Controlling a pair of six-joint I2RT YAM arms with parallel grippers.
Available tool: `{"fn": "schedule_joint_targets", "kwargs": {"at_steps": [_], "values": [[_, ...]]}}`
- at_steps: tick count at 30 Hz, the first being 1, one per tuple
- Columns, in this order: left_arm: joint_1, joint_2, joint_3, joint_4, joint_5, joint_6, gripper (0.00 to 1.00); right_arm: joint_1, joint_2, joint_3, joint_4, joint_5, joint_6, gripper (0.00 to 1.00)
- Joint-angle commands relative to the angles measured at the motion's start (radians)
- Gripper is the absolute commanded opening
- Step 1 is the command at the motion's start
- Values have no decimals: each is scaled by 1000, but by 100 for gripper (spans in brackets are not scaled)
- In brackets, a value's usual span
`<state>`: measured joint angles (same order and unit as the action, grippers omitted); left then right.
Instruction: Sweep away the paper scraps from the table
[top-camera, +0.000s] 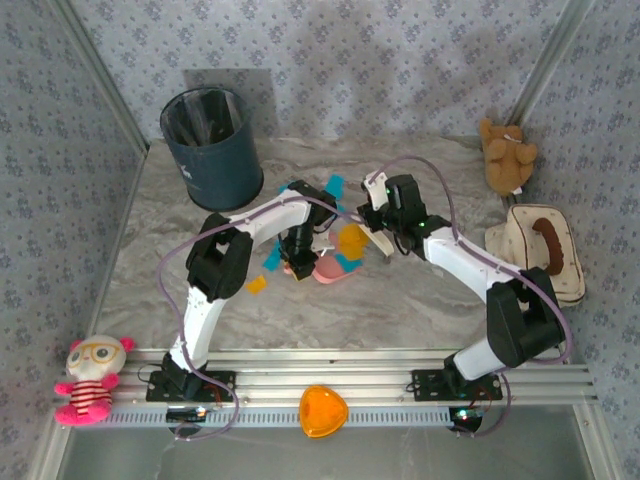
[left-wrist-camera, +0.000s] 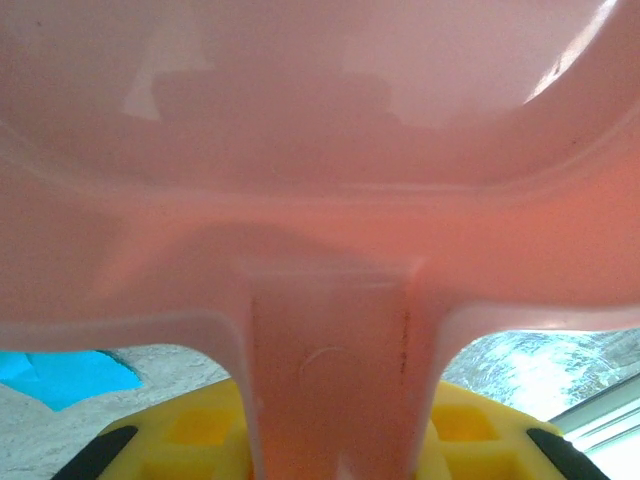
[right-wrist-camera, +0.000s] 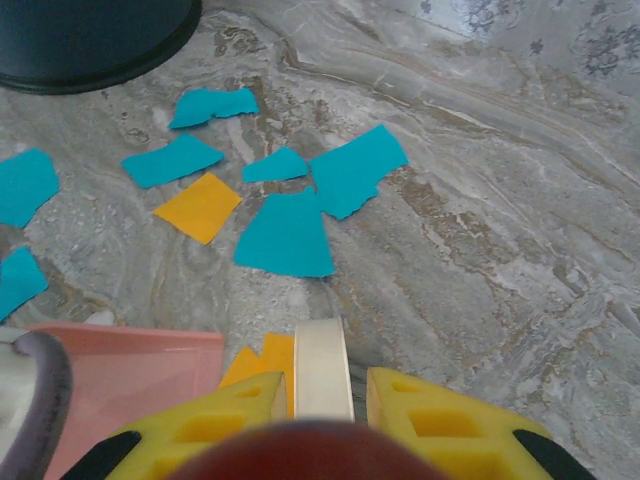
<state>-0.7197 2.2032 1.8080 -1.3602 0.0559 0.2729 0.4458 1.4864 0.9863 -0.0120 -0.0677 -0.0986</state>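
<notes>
Paper scraps (right-wrist-camera: 287, 238), cyan and orange, lie scattered across the middle of the table (right-wrist-camera: 480, 250), right in front of the right gripper (right-wrist-camera: 322, 400), whose fingers are pinched tight on a slim white tool (right-wrist-camera: 322, 365). Just beside it sits the pink dustpan (left-wrist-camera: 320, 150), with the left gripper (left-wrist-camera: 335, 445) clamped hard on its handle. A dark bin (top-camera: 212, 145) stands in the far-left corner.
</notes>
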Motion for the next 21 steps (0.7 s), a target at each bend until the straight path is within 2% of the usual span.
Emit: {"fn": "schedule_joint_targets", "kwargs": {"at_steps": [1,9,15,21], "values": [[2,29,25,-39,5,17,0,40,-27,17,-74,-57,7,0],[2,26,20,-35,12,16,0,99,-70,-1,-109,-53,15,0],[-1,23,19,-36,20,22,0,108,-111,-26,-61,-80,58,0],[-5,11,13,-32,21,26,0,104,-152,-46,-11,-32,76,0]]}}
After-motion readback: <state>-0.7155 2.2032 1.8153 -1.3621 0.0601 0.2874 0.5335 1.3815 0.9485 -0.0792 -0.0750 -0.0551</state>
